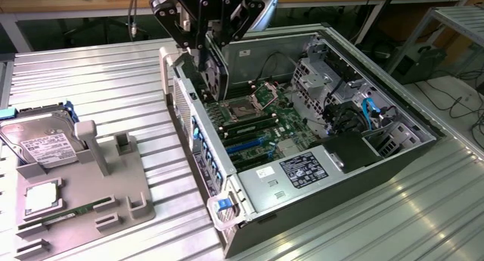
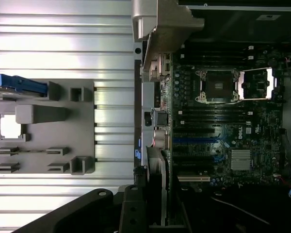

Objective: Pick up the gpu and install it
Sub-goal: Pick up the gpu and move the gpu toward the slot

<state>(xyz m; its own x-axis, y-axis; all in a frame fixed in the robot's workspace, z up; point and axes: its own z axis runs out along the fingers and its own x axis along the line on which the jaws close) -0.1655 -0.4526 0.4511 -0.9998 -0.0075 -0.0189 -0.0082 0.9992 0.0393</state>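
Observation:
My gripper (image 1: 203,43) hangs over the rear left part of the open computer case (image 1: 393,159), shut on the gpu (image 1: 215,74). The card hangs upright below the fingers, its dark face toward the camera, just above the motherboard (image 1: 261,128). In the wrist view the gpu (image 2: 158,187) shows edge-on, its silver bracket running along the case's rear wall. It sits near the blue expansion slots (image 2: 196,140). The black fingers (image 2: 131,211) clamp the card from the side.
On the ribbed metal table, at the exterior view's left, a grey holder tray (image 1: 113,187) carries a hard drive (image 1: 42,143), a processor (image 1: 42,196) and a RAM stick (image 1: 69,213). The processor socket (image 2: 218,87) and memory slots lie inside the case.

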